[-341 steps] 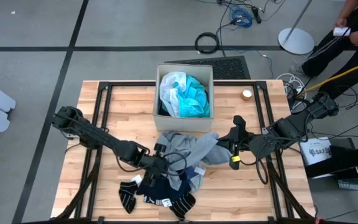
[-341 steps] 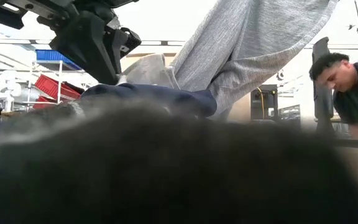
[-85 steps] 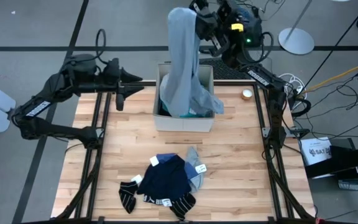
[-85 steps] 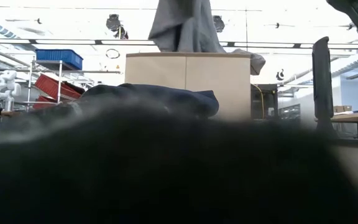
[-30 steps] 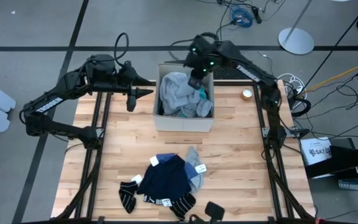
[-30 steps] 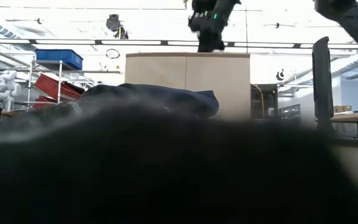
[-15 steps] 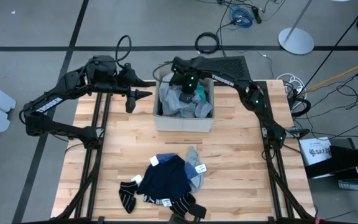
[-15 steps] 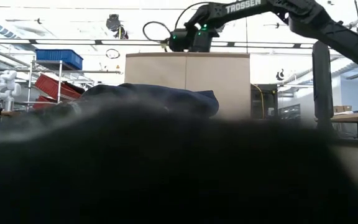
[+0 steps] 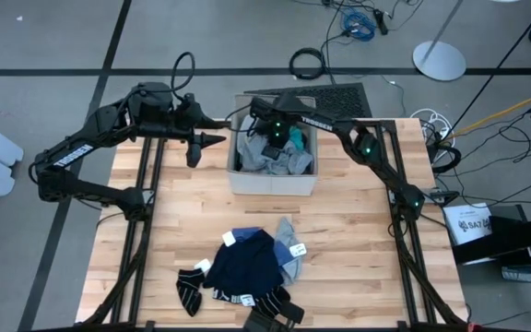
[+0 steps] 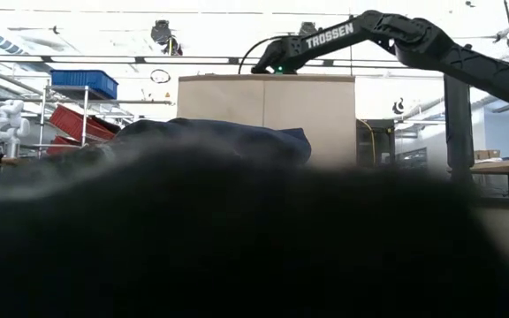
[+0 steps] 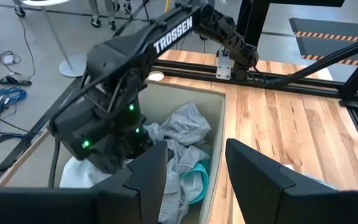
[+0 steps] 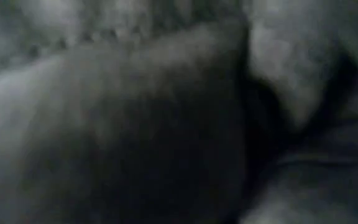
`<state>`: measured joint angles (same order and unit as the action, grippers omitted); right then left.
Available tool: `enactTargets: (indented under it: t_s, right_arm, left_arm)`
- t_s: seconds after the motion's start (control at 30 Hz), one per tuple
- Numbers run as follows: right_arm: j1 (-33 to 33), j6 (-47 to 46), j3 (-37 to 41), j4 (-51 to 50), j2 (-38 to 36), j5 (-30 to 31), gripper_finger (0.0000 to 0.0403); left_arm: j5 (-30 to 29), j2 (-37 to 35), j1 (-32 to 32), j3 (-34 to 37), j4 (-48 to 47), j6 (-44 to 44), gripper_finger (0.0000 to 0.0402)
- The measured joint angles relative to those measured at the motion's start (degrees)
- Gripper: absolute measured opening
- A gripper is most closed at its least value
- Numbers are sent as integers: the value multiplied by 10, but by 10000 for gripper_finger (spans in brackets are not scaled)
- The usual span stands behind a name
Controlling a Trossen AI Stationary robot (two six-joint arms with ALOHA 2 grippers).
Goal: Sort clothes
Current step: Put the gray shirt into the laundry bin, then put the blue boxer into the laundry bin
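The beige fabric box (image 9: 275,175) stands at the table's far middle. In it lie the grey top (image 9: 284,161), the turquoise shirt (image 9: 295,138) and the white sheer piece (image 11: 79,171). My right gripper (image 9: 267,138) is down inside the box, on the grey top (image 11: 179,127); its fingers are hidden, and its wrist view shows only grey cloth (image 12: 135,124). My left gripper (image 9: 212,140) hovers open and empty just left of the box (image 11: 196,146). The navy dotted piece (image 9: 245,263) and the striped socks (image 9: 190,288) lie on the table near the front edge.
A small grey piece (image 9: 289,251) lies under the navy piece's right side. A small round roll (image 9: 366,139) sits right of the box. In the low view blurred dark cloth (image 10: 237,247) fills the foreground before the box (image 10: 268,115). Bare wood lies between the box and the pile.
My right gripper has gone down and toward the table's left into the box, its arm arched above it. The grey top has sunk lower inside the box.
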<state>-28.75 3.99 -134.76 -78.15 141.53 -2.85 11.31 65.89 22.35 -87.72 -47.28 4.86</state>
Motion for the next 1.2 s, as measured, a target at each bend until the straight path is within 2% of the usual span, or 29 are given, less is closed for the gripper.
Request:
enactTargets:
  t_s: [0.27,0.4,0.6,0.73,0.9,1.07,1.2]
  right_arm:
    - [-1,25,0,-20,-3,-1,0]
    - [1,51,1,-53,-42,-3,8]
    - [0,42,-1,-37,-110,-5,38]
    - [0,35,-1,-16,-150,-5,78]
    - [0,11,-1,-3,-188,-4,153]
    - [-1,21,-2,-44,-224,-3,230]
    - [0,31,-2,-93,-254,-4,272]
  left_arm:
    - [0,0,0,0,0,0,173]
    - [0,0,0,0,0,0,173]
    - [0,8,0,0,1,1,173]
    - [0,21,0,0,1,1,173]
    - [2,40,0,0,1,5,173]
    - [5,60,-13,0,1,5,173]
    - [6,69,-43,0,0,5,173]
